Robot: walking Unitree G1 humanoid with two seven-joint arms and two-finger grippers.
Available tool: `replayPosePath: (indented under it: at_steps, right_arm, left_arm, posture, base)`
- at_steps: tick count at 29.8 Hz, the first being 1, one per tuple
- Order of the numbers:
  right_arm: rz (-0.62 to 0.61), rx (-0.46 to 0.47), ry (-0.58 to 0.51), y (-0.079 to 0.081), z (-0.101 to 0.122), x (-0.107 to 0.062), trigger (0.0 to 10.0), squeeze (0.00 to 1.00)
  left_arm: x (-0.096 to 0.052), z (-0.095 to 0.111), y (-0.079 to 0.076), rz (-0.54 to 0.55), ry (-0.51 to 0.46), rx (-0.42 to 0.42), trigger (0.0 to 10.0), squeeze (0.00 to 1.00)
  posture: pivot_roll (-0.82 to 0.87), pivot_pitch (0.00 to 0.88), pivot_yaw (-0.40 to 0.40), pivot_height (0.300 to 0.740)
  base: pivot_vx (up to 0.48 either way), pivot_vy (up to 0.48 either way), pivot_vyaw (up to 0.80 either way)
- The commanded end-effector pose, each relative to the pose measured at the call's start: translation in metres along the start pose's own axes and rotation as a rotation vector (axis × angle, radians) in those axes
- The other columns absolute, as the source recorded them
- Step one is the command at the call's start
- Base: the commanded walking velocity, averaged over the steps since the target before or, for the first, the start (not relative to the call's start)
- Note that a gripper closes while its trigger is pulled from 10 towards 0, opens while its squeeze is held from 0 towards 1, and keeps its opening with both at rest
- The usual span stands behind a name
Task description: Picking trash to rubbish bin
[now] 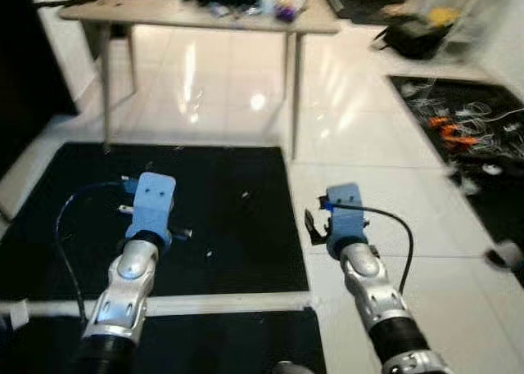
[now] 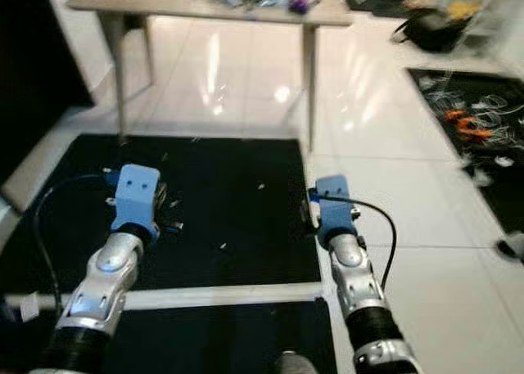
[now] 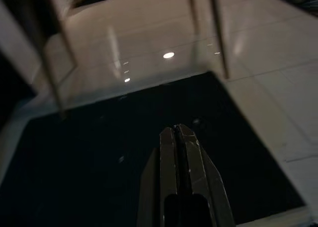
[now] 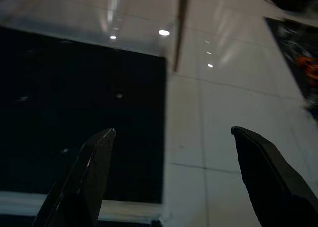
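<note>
Floor tiles [image 1: 360, 120], pale and glossy, stretch ahead in the left eye view, with a black mat [image 1: 213, 218] under the raised left arm. The left pincer [image 1: 151, 200] hovers above the mat and the right pincer above the tiles beside it, neither carrying anything. Further off, a tabletop [image 1: 147, 10] holds a jumble of objects too blurred to name; small pale specks dot the mat, and whether any is the trash I cannot tell. No rubbish bin can be picked out.

The right eye view gives the same layout, with a second dark mat [image 2: 483, 120] strewn with orange and white bits off to the robot's right.

The left wrist view looks along fingers [image 3: 175, 162] pressed together, empty, over the black mat with table legs beyond.

The right wrist view has fingers [image 4: 94, 167] spread wide, nothing between them, straddling the mat's edge and the tiles.

By my reading, the task is barely begun: trash must be found, grasped and carried to a bin.
</note>
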State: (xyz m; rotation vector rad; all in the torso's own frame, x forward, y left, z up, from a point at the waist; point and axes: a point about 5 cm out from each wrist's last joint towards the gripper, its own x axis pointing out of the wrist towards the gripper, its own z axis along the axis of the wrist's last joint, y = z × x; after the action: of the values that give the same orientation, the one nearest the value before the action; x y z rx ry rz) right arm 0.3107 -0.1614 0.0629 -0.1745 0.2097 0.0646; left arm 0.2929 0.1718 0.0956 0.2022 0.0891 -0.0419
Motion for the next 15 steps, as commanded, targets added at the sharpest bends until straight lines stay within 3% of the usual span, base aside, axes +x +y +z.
replayPosePath:
  at_steps: [1, 15]
  right_arm:
    - [0.009, -0.010, 0.000, 0.0012, -0.0015, -0.0011, 10.0, 0.00]
    - [0.012, -0.013, 0.000, 0.0011, -0.0007, -0.0006, 10.0, 0.00]
  left_arm:
    - [-0.0005, 0.0004, -0.0018, -0.011, -0.008, 0.007, 10.0, 0.00]
    - [-0.0018, 0.0015, -0.0044, -0.029, -0.022, 0.006, 10.0, 0.00]
  posture:
    - [0.05, 0.015, -0.030, 0.740]
    - [0.05, 0.025, -0.034, 0.740]
  base:
    - [0.000, 0.000, 0.00]
    - [0.000, 0.000, 0.00]
